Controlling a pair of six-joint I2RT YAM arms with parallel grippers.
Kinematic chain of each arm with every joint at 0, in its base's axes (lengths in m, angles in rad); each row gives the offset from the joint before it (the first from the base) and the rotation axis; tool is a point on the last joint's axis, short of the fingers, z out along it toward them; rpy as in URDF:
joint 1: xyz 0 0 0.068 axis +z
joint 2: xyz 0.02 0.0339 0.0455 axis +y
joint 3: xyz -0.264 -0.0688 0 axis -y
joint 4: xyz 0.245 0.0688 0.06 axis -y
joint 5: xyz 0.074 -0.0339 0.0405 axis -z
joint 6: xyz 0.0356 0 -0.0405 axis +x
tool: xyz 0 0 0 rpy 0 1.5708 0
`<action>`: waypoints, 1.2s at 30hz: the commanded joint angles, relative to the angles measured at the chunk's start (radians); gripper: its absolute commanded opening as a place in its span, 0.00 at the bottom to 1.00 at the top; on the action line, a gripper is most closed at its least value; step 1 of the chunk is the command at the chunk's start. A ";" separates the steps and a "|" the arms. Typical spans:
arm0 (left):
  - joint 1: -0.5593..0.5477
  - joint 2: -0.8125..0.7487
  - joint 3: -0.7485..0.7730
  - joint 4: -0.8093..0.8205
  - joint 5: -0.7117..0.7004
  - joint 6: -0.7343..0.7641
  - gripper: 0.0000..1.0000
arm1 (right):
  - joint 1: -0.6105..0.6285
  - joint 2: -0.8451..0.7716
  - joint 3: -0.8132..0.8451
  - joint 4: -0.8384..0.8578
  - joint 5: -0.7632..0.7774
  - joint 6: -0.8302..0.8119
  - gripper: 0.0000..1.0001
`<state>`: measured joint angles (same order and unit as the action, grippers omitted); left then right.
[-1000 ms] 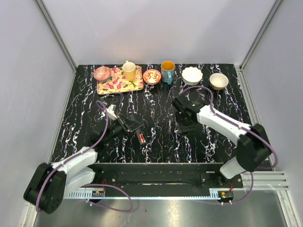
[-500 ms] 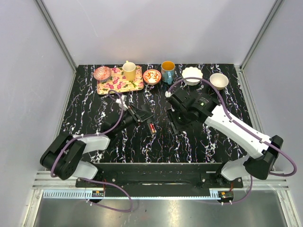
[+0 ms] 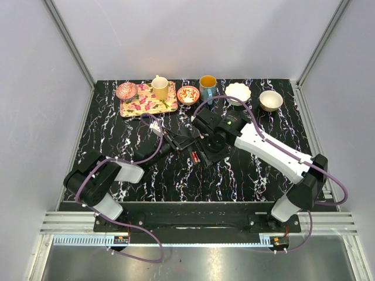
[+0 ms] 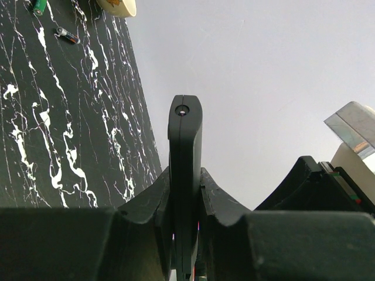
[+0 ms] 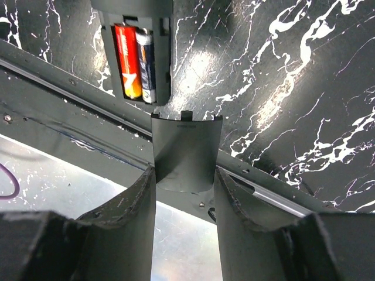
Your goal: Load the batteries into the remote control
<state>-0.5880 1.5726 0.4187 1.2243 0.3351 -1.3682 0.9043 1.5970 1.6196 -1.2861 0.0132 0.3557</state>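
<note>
My left gripper (image 3: 174, 142) is shut on the remote control (image 3: 188, 151), a slim black bar held above the table's middle. In the left wrist view the remote (image 4: 184, 146) stands edge-on between the fingers of that gripper (image 4: 185, 187). Its open compartment holds two batteries (image 5: 135, 61), one red, one dark, which also show as a red spot in the top view (image 3: 193, 156). My right gripper (image 3: 208, 153) is shut on the black battery cover (image 5: 186, 152). The cover's top edge sits just below the compartment's open end, between the right gripper's (image 5: 185, 175) fingers.
Along the back stand a floral tray (image 3: 147, 102), a yellow cup (image 3: 159, 88), a pink bowl (image 3: 126, 91), a patterned bowl (image 3: 187, 95), a blue mug (image 3: 207, 88), a white bowl (image 3: 237, 92) and a beige bowl (image 3: 270, 100). A loose battery (image 4: 67, 35) lies on the table.
Both grippers have come together at the table's middle. The left carried the remote right and back; the right carried the cover left up to the remote's open end.
</note>
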 commanded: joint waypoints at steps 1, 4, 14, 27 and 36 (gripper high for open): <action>-0.032 0.003 0.035 0.123 -0.080 -0.014 0.00 | 0.007 0.020 0.057 0.016 -0.036 -0.008 0.00; -0.050 0.000 0.040 0.096 -0.106 -0.011 0.00 | 0.007 0.038 0.074 0.025 -0.041 -0.003 0.00; -0.079 -0.026 0.032 0.052 -0.166 0.004 0.00 | 0.008 0.101 0.111 0.022 -0.036 -0.008 0.00; -0.098 -0.048 0.023 0.018 -0.194 -0.002 0.00 | 0.007 0.123 0.115 0.047 -0.018 0.002 0.00; -0.110 -0.062 0.025 0.023 -0.192 -0.011 0.00 | 0.007 0.136 0.109 0.064 0.010 -0.004 0.00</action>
<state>-0.6857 1.5585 0.4206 1.1908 0.1692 -1.3701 0.9043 1.7260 1.6962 -1.2499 -0.0002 0.3561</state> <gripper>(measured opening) 0.220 0.448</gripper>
